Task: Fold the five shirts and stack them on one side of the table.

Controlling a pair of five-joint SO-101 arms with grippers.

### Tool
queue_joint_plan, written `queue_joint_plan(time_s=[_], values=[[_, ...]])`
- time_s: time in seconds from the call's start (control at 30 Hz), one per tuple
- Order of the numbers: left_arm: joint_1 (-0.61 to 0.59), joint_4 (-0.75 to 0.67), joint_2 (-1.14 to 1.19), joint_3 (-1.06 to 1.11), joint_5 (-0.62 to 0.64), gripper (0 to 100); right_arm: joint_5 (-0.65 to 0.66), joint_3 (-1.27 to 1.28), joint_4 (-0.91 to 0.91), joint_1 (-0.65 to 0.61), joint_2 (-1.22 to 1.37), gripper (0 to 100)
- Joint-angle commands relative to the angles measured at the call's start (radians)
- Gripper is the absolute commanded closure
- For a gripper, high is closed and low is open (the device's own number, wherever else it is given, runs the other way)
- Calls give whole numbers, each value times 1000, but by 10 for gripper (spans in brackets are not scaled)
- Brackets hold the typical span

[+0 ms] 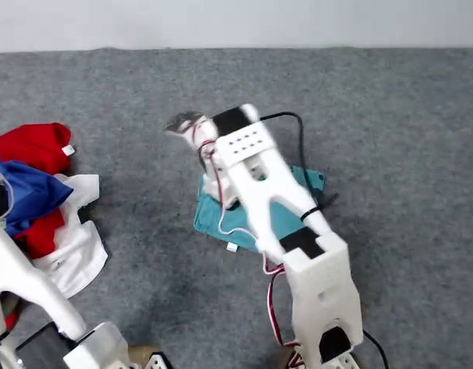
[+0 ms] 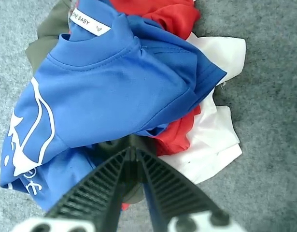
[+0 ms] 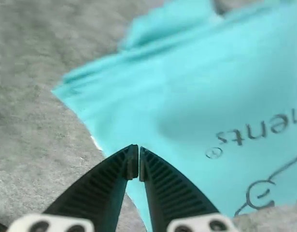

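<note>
The teal shirt lies flat near the middle of the desk, apart from the others, which suits folding one garment at a time. The right end effector sits at its edge with fingers pressed together. Whether a hem is nipped between them cannot be confirmed. The remaining garments form an unfolded heap at one side of the desk: the blue shirt on top, the red shirt and white shirt beneath, and an olive garment showing at the heap's edge. The left end effector is over the blue shirt's lower edge, fingers closed tip to tip, with no cloth visibly gripped. In the high view the right arm covers much of the teal shirt, so its fold state is judged incomplete but cannot be verified.
</note>
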Motion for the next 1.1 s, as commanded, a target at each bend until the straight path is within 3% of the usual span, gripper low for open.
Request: queue_joint_plan(time_s=[0.0, 0.2, 0.43, 0.8, 1.07], values=[[6, 9, -40, -7, 5, 984, 3, -43, 31, 7, 15, 990], [6, 9, -40, -7, 5, 984, -40, -49, -27, -110, 148, 990], [6, 9, -40, -7, 5, 984, -43, -57, -5, -216, 128, 990], [8, 11, -40, -7, 6, 984, -48, -55, 44, -65, -165, 990], [2, 15, -110, -4, 6, 984, -206, 275, 42, 71, -424, 990]])
